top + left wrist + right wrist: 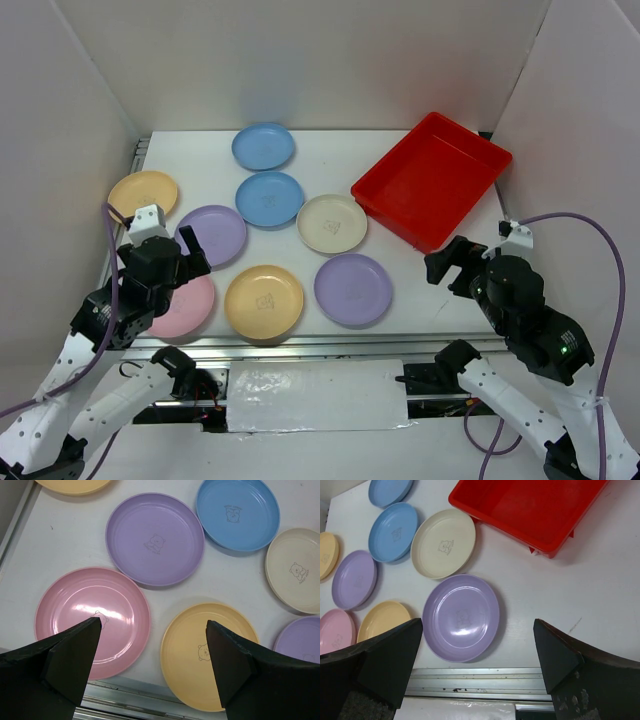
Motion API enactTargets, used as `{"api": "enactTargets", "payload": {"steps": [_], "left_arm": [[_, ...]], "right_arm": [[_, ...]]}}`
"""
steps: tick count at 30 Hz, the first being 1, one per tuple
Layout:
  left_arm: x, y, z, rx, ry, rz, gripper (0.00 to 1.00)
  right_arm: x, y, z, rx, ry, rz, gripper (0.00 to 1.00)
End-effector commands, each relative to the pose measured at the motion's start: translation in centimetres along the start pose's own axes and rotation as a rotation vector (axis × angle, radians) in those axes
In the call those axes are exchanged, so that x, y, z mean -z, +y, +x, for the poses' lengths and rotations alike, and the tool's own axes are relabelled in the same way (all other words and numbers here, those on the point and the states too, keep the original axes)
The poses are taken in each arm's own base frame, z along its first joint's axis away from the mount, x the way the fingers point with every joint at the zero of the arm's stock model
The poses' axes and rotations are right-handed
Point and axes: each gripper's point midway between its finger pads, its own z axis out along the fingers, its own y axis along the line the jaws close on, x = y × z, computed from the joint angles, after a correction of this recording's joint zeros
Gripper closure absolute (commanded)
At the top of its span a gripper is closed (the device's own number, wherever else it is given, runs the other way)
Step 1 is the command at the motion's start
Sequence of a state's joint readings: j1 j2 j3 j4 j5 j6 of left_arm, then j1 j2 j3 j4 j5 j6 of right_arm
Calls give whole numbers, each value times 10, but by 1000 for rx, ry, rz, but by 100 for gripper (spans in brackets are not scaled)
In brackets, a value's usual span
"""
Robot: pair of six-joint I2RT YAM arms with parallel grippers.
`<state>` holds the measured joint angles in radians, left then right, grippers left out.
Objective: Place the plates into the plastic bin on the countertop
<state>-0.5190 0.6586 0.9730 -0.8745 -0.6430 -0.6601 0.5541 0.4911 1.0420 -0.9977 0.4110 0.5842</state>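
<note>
Several pastel plates lie flat on the white countertop (420, 290): two blue (263, 146), two yellow (264, 302), two lilac (353, 289), one cream (332, 222) and one pink (190, 310). The red plastic bin (432, 178) sits empty at the back right. My left gripper (193, 252) is open and empty. It hovers above the gap between the pink plate (90, 615) and the front yellow plate (200, 650). My right gripper (450, 262) is open and empty. It hovers near the front edge, right of the front lilac plate (461, 617) and in front of the bin (530, 505).
A metal rail (330, 345) runs along the near edge, with a clear plastic-covered panel (315, 395) below it. White walls close in the left, back and right sides. Purple cables (590, 225) loop beside the arms.
</note>
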Motion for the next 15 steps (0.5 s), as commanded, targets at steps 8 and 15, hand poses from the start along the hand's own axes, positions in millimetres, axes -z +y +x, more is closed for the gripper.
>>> {"api": "enactTargets", "payload": {"steps": [8,15], "left_arm": [[0,-2,-9,25,-28,1,1],[0,-3,-9,25,-31,8,1]], "right_arm": [[-5,18,9,41,41,-94,0],[-41,32,62,55,260,-70,0]]}}
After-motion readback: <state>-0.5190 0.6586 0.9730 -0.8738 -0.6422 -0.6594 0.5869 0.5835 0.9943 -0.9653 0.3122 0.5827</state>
